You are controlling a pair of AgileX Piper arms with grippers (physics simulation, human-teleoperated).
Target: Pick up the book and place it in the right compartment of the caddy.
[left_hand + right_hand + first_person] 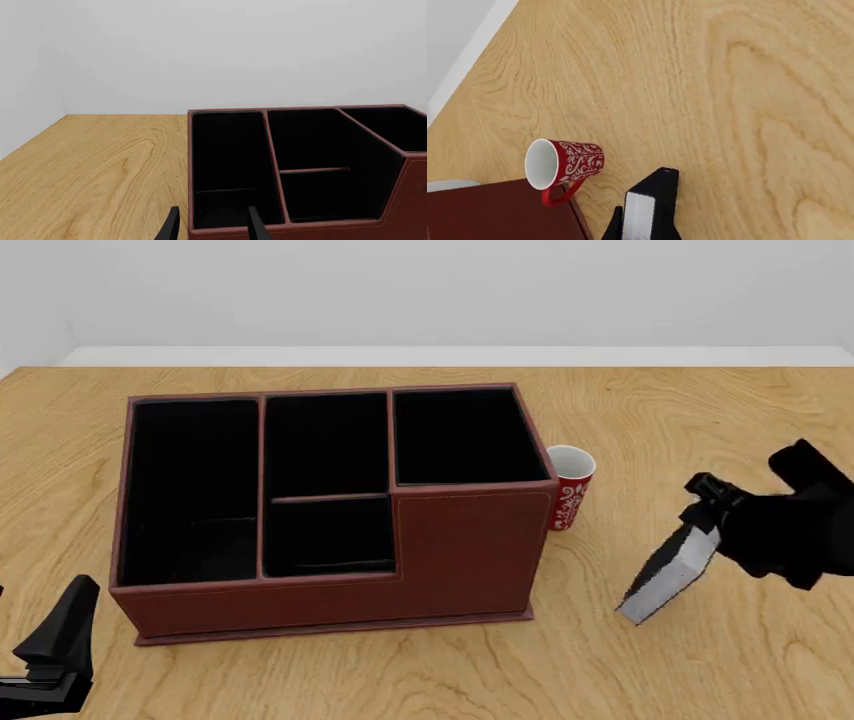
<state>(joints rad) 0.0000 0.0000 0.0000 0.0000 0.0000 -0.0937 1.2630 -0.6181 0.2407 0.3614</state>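
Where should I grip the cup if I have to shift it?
Judging by its pose, take the cup by its open rim from above; it stands upright close beside the caddy, so side access looks tight. The right gripper holds the book.

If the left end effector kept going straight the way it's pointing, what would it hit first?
Probably the caddy: the left end effector points at its near wall by the left corner, one fingertip already overlapping it. Depth is unclear.
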